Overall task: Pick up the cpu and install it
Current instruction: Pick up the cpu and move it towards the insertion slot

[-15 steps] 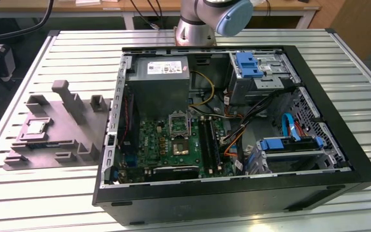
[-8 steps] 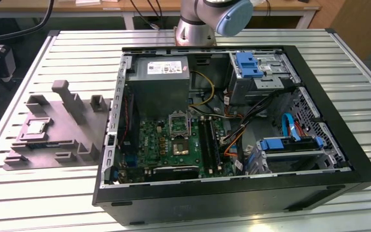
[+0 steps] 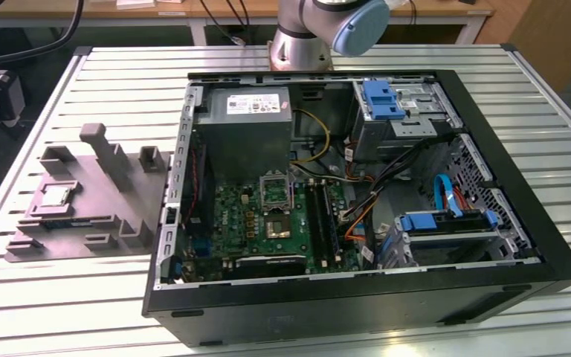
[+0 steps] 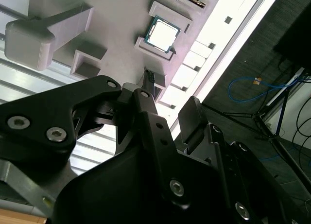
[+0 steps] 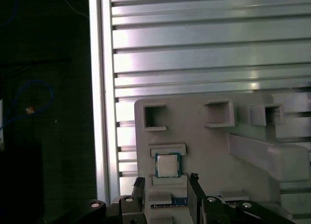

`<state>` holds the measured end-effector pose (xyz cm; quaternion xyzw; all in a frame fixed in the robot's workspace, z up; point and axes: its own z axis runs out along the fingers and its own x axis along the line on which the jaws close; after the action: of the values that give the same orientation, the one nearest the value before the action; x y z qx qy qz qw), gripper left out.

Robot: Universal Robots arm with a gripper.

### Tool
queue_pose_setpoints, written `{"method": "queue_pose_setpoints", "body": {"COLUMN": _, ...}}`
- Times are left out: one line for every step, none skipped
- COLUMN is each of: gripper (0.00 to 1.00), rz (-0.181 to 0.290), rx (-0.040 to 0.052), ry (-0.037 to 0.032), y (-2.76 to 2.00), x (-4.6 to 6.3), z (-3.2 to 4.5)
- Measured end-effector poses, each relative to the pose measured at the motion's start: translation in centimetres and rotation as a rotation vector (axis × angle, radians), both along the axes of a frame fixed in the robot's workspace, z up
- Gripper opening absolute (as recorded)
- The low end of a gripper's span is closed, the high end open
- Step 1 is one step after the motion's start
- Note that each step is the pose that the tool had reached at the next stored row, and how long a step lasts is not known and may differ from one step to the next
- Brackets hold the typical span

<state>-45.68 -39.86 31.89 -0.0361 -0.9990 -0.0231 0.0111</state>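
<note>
The cpu (image 3: pixel 56 195) is a small silver square lying flat in a recess of the grey moulded fixture (image 3: pixel 107 216), at the exterior view's left. Both wrist views show the cpu (image 5: pixel 167 165) (image 4: pixel 163 33) from above. My gripper (image 5: pixel 166 179) hangs over the fixture with its two dark fingers (image 5: pixel 139 186) apart, one to either side of the chip's line and a little short of it. It is open and holds nothing. In the second wrist view the gripper (image 4: pixel 170 92) is above the fixture's edge. The motherboard's metal socket frame (image 3: pixel 276 187) lies inside the open computer case.
The black computer case (image 3: pixel 365 301) lies open on the slatted aluminium table (image 3: pixel 97 82), with cables, drive bays and a power supply (image 3: pixel 256 108) inside. Upright posts (image 3: pixel 102 145) rise from the fixture near the cpu. The arm's base (image 3: pixel 305 33) stands behind the case. The table's edge (image 5: pixel 102 112) runs close to the fixture.
</note>
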Motion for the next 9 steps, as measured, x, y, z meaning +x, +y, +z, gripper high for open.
{"method": "queue_pose_setpoints", "body": {"gripper": 0.47, "rz": 0.0, "rx": 0.0, "ry": 0.0, "y": 0.0, "x": 0.0, "z": -0.02}}
{"method": "queue_pose_setpoints", "body": {"gripper": 0.47, "rz": 0.0, "rx": 0.0, "ry": -0.0001, "y": 0.0, "x": 0.0, "z": -0.04}}
{"method": "queue_pose_setpoints", "body": {"gripper": 0.47, "rz": 0.0, "rx": 0.0001, "ry": -0.0001, "y": 0.0, "x": 0.0, "z": -0.06}}
{"method": "queue_pose_setpoints", "body": {"gripper": 0.47, "rz": 0.0, "rx": 0.0, "ry": -0.0001, "y": 0.0, "x": 0.0, "z": -0.08}}
{"method": "queue_pose_setpoints", "body": {"gripper": 0.47, "rz": 0.0, "rx": 0.0, "ry": -0.0001, "y": 0.0, "x": 0.0, "z": -0.1}}
{"method": "queue_pose_setpoints", "body": {"gripper": 0.47, "rz": 0.0, "rx": 0.0, "ry": -0.0001, "y": 0.0, "x": 0.0, "z": -0.11}}
{"method": "queue_pose_setpoints", "body": {"gripper": 0.47, "rz": 0.0, "rx": 0.0001, "ry": 0.0, "y": 0.0, "x": 0.0, "z": -0.18}}
{"method": "queue_pose_setpoints", "body": {"gripper": 0.47, "rz": 0.0, "rx": 0.0004, "ry": -0.0001, "y": 0.0, "x": 0.0, "z": -0.25}}
{"method": "queue_pose_setpoints", "body": {"gripper": 0.47, "rz": 0.0, "rx": 0.0005, "ry": -0.0001, "y": 0.0, "x": 0.0, "z": -0.26}}
